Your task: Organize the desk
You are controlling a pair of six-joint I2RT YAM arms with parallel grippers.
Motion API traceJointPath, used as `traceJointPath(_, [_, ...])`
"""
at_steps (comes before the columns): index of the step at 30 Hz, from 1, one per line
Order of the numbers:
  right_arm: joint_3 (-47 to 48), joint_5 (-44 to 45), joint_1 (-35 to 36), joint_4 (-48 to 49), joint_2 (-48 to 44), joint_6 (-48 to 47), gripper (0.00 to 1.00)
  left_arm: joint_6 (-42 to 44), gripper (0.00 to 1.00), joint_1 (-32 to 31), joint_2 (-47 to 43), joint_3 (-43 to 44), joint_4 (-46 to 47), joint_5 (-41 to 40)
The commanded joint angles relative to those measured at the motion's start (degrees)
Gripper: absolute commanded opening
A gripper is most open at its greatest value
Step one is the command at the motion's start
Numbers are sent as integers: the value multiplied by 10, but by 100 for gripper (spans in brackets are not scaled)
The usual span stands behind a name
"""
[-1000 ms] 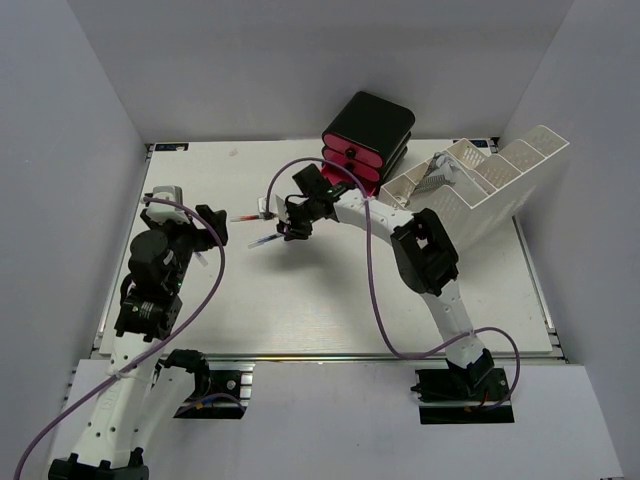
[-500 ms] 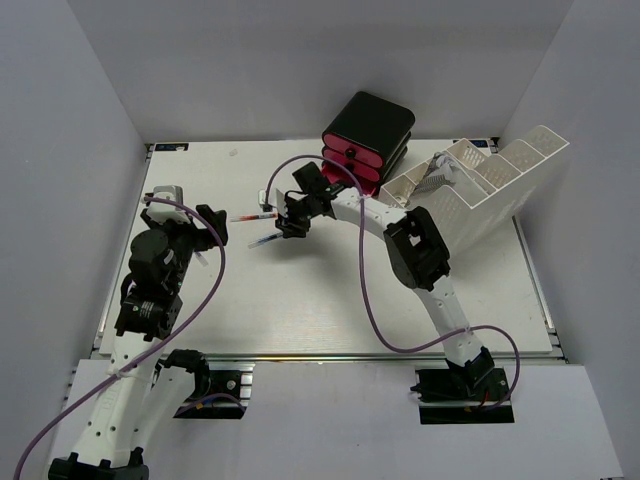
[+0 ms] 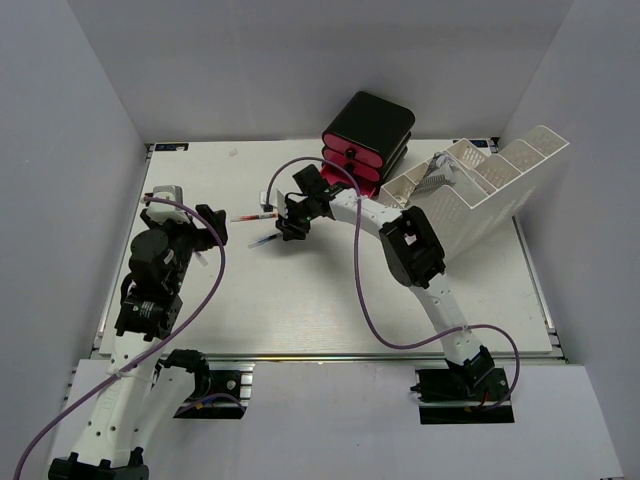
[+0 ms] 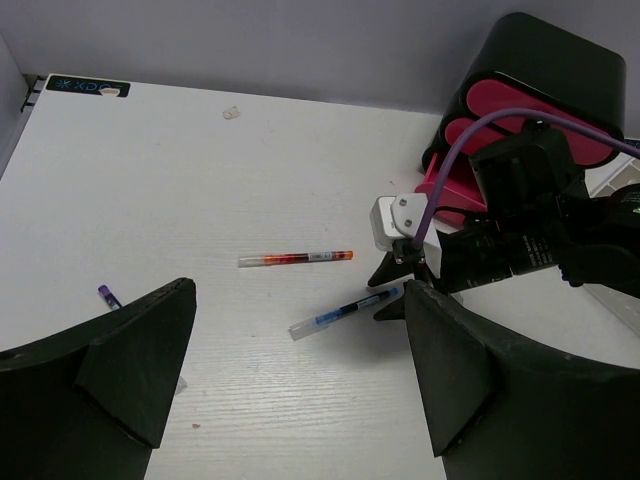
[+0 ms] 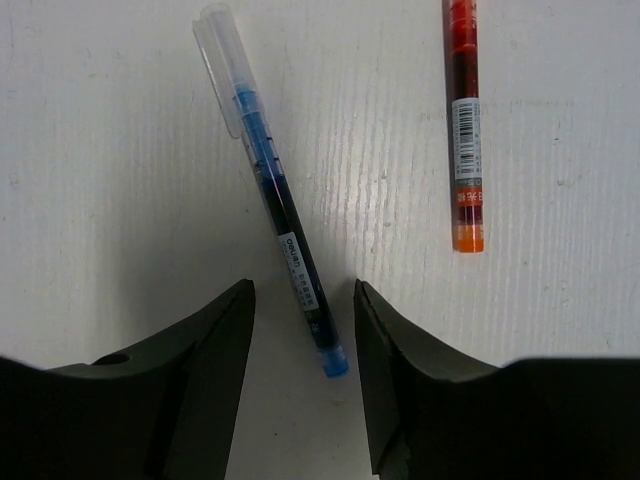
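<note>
The white desk (image 3: 330, 300) fills the top view. A blue pen (image 5: 272, 180) with a clear cap lies flat on it, also in the top view (image 3: 262, 242) and the left wrist view (image 4: 343, 311). A red-orange pen (image 5: 462, 120) lies beside it, also in the top view (image 3: 253, 216). My right gripper (image 5: 303, 300) is open, low over the desk, its jaws on either side of the blue pen's rear end without touching it. My left gripper (image 4: 300, 370) is open and empty, above the desk's left part.
A black-and-pink drawer unit (image 3: 366, 140) stands at the back. A white perforated tray (image 3: 480, 190) leans at the back right. A small purple-tipped object (image 4: 109, 296) lies at the left. A silver rail (image 3: 330, 357) runs along the near edge.
My right gripper has edged slightly left toward the blue pen. The left arm has not moved.
</note>
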Motion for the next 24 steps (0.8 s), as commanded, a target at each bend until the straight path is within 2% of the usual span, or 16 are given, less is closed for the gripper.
traceJointPath(1, [21,-18,-3,-4,13,6,49,3,95,-3,1,-6,-1,-7])
traceJointPath(8, [4,-42,-7,-57,10,-14,31,3,94,-3,1,-6,0,-8])
traceJointPath(18, [-126,-25,-5,-57,-81,-19,1,3,95,-3,-1,-9,0,-22])
traceJointPath(24, [-140,-35,-7,-95,-161,44,0,3,95,-3,-5,-14,2,-35])
